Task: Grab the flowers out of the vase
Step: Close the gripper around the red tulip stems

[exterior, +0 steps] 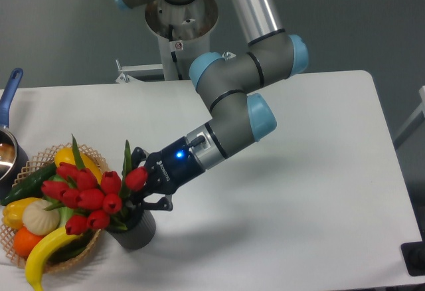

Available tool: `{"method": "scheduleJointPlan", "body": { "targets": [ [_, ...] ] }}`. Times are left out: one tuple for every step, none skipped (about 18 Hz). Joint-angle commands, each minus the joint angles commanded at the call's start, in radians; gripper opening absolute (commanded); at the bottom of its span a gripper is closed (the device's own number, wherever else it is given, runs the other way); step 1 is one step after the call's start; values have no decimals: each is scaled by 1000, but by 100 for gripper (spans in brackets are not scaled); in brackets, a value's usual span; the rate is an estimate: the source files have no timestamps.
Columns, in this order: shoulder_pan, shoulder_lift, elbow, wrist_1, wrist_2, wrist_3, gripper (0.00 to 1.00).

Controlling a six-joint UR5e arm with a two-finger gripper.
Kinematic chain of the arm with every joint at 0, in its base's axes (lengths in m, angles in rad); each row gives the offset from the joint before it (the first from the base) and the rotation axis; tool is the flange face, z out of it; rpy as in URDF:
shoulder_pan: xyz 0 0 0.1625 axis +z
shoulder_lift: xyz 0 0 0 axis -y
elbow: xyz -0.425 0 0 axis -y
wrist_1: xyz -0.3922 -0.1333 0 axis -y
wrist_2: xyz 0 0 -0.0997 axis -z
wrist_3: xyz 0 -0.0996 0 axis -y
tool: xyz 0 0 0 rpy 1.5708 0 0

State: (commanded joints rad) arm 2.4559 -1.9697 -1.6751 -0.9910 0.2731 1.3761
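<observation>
Reaching in low from the right of the vase (pixel 135 230), the pincer (pixel 141 188) is seen at the bunch just above the vase mouth, among the stems and leaves. Its fingers are partly hidden by the buds, so it cannot be told whether they are clamped on the stems or merely set around them.

The flowers (pixel 93 194) are held in the vase, which stands on the bench (pixel 299 204), touching or just beside the wicker basket (pixel 20 244) on its left. The bunch is judged light, soft and easily crushed: the buds would bruise and the leaves would slip, so hold is best taken on the gathered stems close above the vase rim, with modest force.

The long axis of the bunch is tilted, running from the vase mouth up and to the left, with the red heads leaning out over the basket and pointed leaves standing above them. A lift along that slant is judged least likely to drag the vase over.
</observation>
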Motion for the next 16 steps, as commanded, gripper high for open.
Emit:
{"method": "scheduleJointPlan", "body": {
  "targets": [
    [3,12,-5,0,-6,-12,25],
    [3,24,-9,0,-9,-28,25],
    [3,35,-12,0,-9,-46,25],
    [5,44,-12,0,-9,-67,25],
    [5,52,-12,0,-11,-86,25],
    [3,66,-14,0,-11,-101,26],
    [3,75,-15,0,-11,-115,26],
    [3,81,-14,0,-11,-129,26],
    [5,81,-12,0,-11,-138,26],
    [5,87,-8,0,-12,-143,26],
    [6,97,-6,0,-14,-149,26],
    [6,103,-3,0,-21,-155,26],
    [8,109,-3,0,-28,-160,27],
    [20,115,-2,0,-35,-161,27],
    [26,115,5,0,-40,-161,27],
    [28,115,18,0,-52,-161,27]
  ]
}}
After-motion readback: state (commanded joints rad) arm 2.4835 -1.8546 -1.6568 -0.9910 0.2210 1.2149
